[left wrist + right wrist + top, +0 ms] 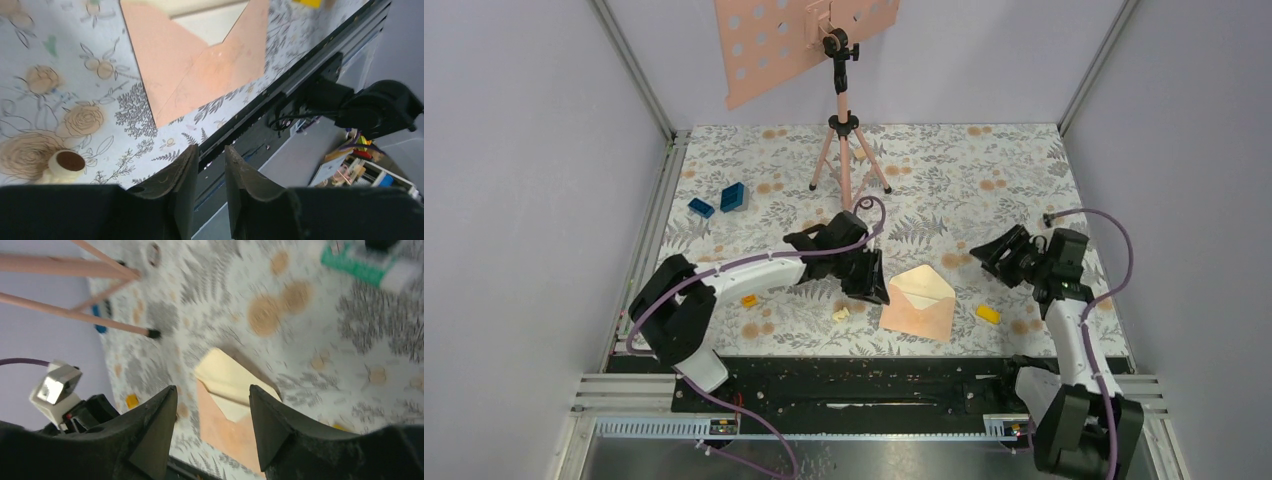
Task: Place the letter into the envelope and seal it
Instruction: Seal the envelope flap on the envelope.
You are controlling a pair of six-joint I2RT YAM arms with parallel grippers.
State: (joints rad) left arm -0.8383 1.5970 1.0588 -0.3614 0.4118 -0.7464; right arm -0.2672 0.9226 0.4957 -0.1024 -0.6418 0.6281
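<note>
Left claw [210, 160] of mine has its two fingers a little way apart, with nothing between them. It hangs low, just beside the left edge of the envelope [919, 305]. My right claw [212, 400] has its fingers wide apart and holds nothing too. It sits to the right of the envelope, a bit away from it.

The peach envelope lies flat in the lower middle of the top view, between my two claws. Its flap is open and points up the frame. Pale cream paper [210, 22] shows in its mouth. I cannot tell if that is the letter or the inside of the flap. The bottom corner of the envelope is near the black rail [844, 385] at the front edge of the table. The table around the other sides has a few small things on it.

A small yellow block [988, 314] lies just right of the envelope. A little cream thing [841, 314] lies just left of it, under my left claw, and an orange bit [749, 300] lies further left. Two blue blocks [732, 196] sit far off in the upper left. A pink tripod [844, 150] stands at the back and holds a pink plate with holes [774, 50]. A green and white stick [370, 265] lies at the top right of my right claw's view.

The cloth [1024, 170] is white with grey leaves and orange flowers. The walls [524, 150] are pale and plain.
</note>
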